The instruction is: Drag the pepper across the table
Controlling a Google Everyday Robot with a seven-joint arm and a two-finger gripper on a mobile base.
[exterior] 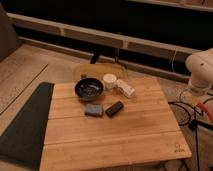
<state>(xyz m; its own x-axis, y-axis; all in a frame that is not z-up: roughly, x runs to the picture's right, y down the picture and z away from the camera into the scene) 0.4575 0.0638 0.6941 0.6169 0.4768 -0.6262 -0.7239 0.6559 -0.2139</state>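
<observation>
The light bamboo table [125, 130] fills the middle of the camera view, with a small logo at its near right corner. I see no pepper on its top. The white arm [201, 67] hangs at the right edge, beyond the table's right side. My gripper [201, 107] is below it, raised and off the table. A thin red-orange streak [204, 107] shows there; I cannot tell whether it is the pepper.
On the table's far left part stand a dark bowl [89, 89], a white cup [109, 80] and a white box [125, 89]. A blue-grey sponge block [93, 109] and a black bar [114, 108] lie in front of them. A dark floor mat [22, 125] lies to the left, and cables [187, 117] to the right.
</observation>
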